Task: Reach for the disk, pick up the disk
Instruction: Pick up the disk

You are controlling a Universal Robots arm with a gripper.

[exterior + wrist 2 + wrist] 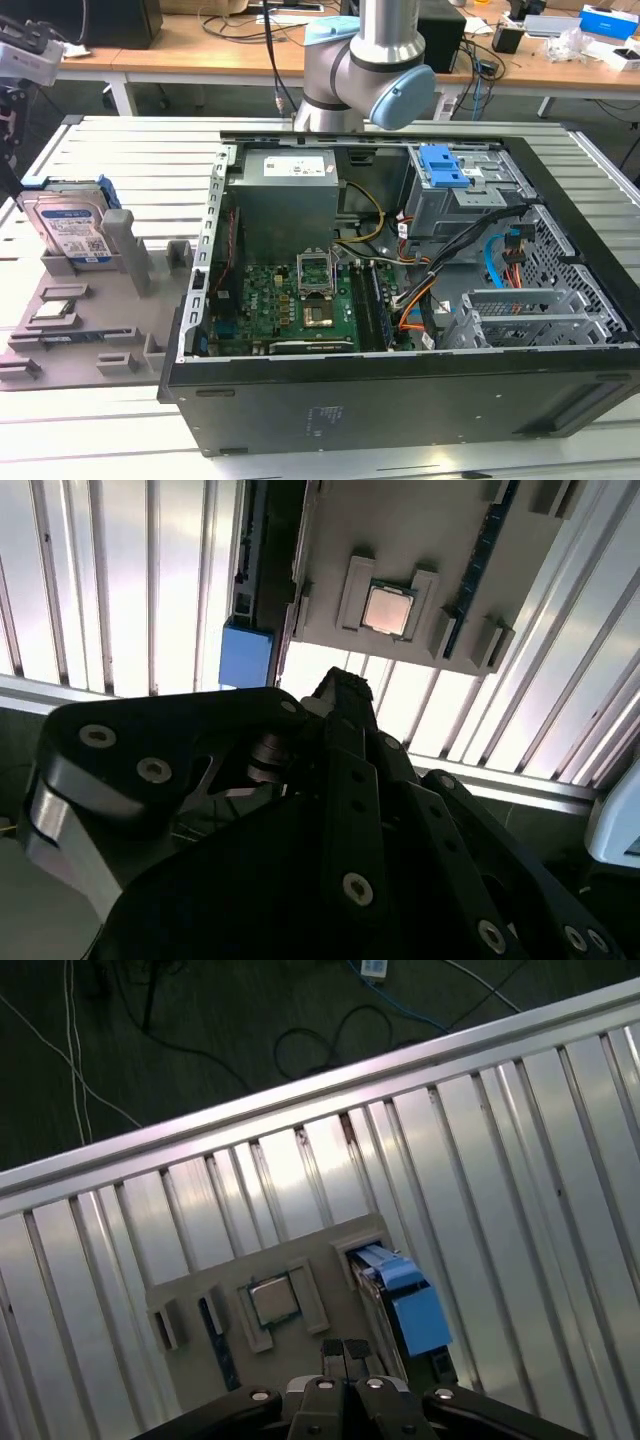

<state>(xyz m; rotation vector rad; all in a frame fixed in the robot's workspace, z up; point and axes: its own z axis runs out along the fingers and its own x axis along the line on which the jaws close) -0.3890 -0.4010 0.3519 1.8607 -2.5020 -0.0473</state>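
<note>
The disk [68, 228] stands on edge in the grey tray [110, 312] at the exterior view's left, untouched, while the gripper [345, 1350], fingers pressed together on nothing, hovers above the tray near it: the reach looks partway done, the pick-up not yet begun.

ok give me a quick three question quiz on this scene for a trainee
1. True or false: the disk lies flat inside the computer case.
2. What sits in a holder on the grey tray near the disk? A) a fan B) a processor chip C) a screwdriver
3. Is the pincer holding the disk?

Key: 1 false, it stands on edge in the tray, outside the case. 2 B. 3 no, it grips nothing and the disk sits in the tray.
</note>
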